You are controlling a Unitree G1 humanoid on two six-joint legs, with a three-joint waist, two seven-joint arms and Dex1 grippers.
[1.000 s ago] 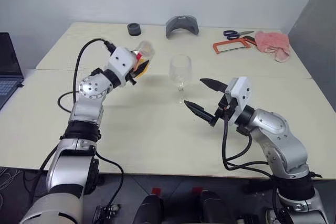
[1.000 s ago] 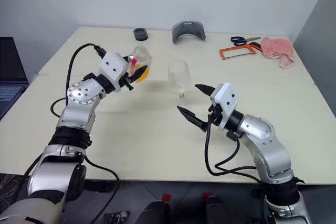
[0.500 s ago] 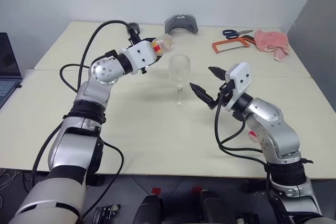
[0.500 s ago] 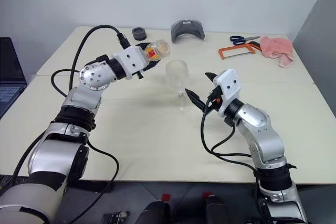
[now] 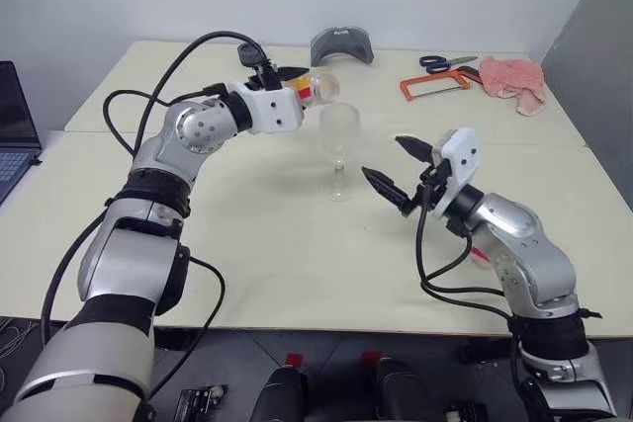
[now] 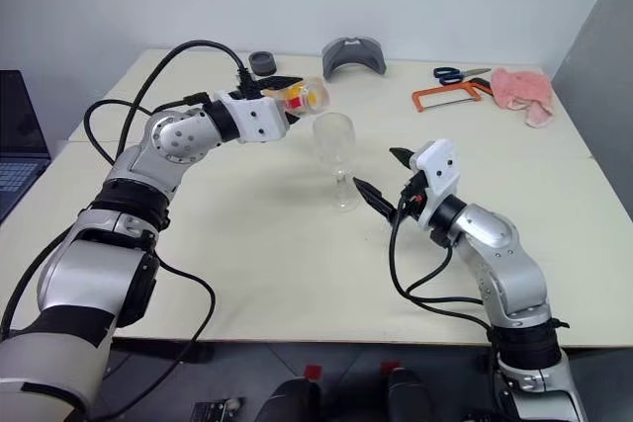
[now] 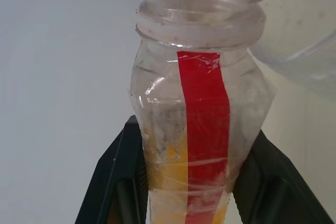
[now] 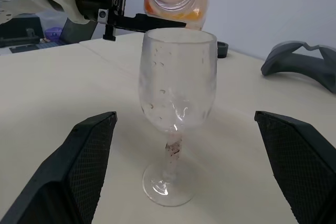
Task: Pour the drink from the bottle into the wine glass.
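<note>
Left hand (image 5: 297,96) is clamped on the bottle (image 5: 315,92), fingers (image 7: 113,177) pinching the lower body, and the bottle lies nearly level with its open, capless mouth aimed at the rim of the wine glass (image 5: 338,148). The glass stands upright on the bench (image 5: 297,244), just beyond and a touch below the left hand, its bowl looking empty apart from a few droplets. The drink (image 7: 176,174), orange-yellow, sits low in the bottle near the gripped end, so it looks like more tilt is needed before anything runs out. Right hand (image 5: 398,173) is wide open and holding nothing, its two fingers (image 8: 84,166) pointing at the glass from its right, close but not touching. Handling call: that bottle is thin clear plastic, light and likely squashy, so a mid-body pinch is fine but a hard squeeze could dent it and spurt liquid. The glass is the fragile one, top-heavy on a narrow stem (image 8: 170,153); I'd say the stem or the low part of the bowl is the place to steady it, gently, because a knock from the bottle mouth could tip it.
</note>
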